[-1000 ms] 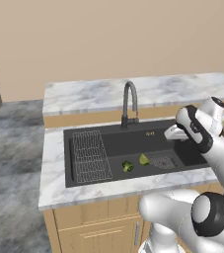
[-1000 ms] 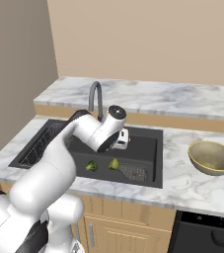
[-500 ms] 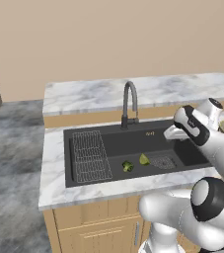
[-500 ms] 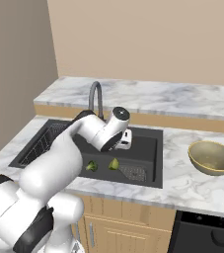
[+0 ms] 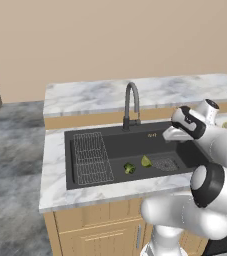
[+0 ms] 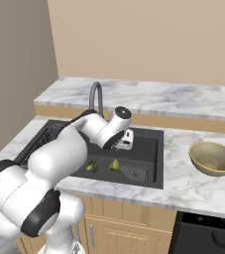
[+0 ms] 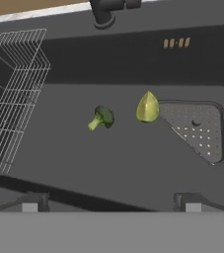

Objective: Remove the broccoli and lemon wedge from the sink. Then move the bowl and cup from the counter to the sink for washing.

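The broccoli (image 7: 102, 118) lies on the floor of the black sink (image 7: 123, 158), with the lemon wedge (image 7: 147, 107) just to its right at the edge of the drain strainer (image 7: 197, 128). Both the broccoli (image 5: 129, 168) (image 6: 91, 167) and the lemon wedge (image 5: 145, 161) (image 6: 114, 164) sit near the basin's middle. My gripper (image 7: 111, 202) (image 5: 169, 134) (image 6: 125, 142) hangs open above the sink's right half, clear of both and holding nothing. The tan bowl (image 6: 213, 158) stands on the counter (image 6: 193, 186) right of the sink. The cup is out of view.
A wire rack (image 5: 91, 157) (image 7: 10, 99) fills the sink's left end. The dark curved faucet (image 5: 130, 102) (image 6: 96, 96) rises behind the basin, close to my hand. A raised marble ledge (image 5: 100, 92) runs behind the sink.
My hand has drifted slightly right above the sink and the arm has bent more. The jaws stay open; broccoli and lemon wedge have not moved.
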{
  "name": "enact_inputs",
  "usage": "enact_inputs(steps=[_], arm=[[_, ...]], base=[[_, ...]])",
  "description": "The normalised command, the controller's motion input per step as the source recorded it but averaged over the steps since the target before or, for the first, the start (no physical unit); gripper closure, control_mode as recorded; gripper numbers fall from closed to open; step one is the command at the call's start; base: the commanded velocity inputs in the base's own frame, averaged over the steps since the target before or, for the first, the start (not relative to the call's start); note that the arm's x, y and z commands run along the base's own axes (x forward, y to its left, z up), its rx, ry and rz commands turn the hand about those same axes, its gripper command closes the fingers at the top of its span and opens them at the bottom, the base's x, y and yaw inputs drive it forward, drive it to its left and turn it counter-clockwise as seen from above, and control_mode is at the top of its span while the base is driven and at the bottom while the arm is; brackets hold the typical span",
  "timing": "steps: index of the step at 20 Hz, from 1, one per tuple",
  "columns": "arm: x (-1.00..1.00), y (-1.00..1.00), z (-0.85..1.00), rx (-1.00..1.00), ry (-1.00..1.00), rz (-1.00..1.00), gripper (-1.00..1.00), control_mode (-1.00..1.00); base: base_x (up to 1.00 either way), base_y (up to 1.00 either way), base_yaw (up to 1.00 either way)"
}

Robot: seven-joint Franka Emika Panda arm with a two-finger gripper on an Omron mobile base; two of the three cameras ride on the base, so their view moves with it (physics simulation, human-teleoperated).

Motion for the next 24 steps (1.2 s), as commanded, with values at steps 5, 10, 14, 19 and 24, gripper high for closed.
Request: enact_inputs(steps=[5, 10, 14, 19, 24], arm=[[0.21, -0.02, -0.15, 0.00, 0.02, -0.03, -1.00, -1.00], [0.20, -0.03, -0.15, 0.00, 0.00, -0.01, -1.00, -1.00], [0.13, 0.00, -0.17, 0.00, 0.00, 0.00, -1.00, -1.00], [0.15, 0.00, -0.16, 0.00, 0.00, 0.00, -1.00, -1.00], [0.17, 0.00, -0.17, -0.01, 0.00, 0.00, -1.00, -1.00]], base=[[0.00, 0.00, 0.00], [0.00, 0.00, 0.00], [0.00, 0.00, 0.00], [0.00, 0.00, 0.00], [0.00, 0.00, 0.00]])
